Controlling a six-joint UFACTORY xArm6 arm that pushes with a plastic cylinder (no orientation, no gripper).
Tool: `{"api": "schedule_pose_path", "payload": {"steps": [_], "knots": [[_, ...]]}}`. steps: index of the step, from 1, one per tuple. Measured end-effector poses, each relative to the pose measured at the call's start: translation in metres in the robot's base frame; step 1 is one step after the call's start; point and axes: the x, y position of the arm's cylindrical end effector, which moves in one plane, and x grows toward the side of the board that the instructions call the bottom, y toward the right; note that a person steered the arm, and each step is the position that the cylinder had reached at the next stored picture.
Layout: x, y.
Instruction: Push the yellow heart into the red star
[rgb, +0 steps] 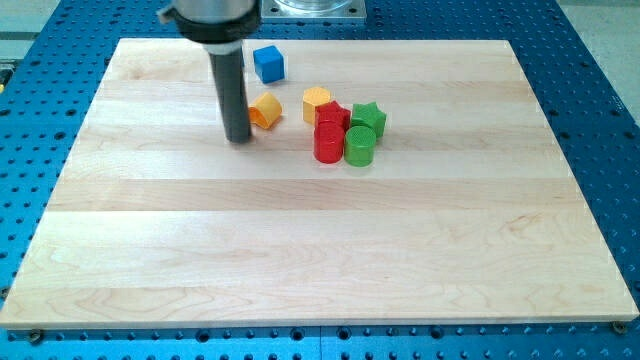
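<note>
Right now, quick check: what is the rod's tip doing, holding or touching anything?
My tip: no gripper, holds nothing; it rests on the wooden board against the left side of the orange block.

A straight, matte dark-grey cylindrical rod, smooth and unmarked, hangs from a wider black collar beneath a silvery metal housing, ending at my tip (238, 139) in a flat, blunt end.

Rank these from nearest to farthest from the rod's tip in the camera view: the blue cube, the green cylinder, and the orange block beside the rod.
Measured from my tip:
1. Orange block, right beside the tip on the view's right, partly hidden by the rod.
2. Blue cube, toward the view's top, slightly right.
3. Green cylinder, well off to the view's right, at the cluster's far side.
</note>
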Motion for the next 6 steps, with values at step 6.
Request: {"api": "schedule_pose_path", "payload": {"steps": [6], "knots": [[-0.030, 0.071]]}}
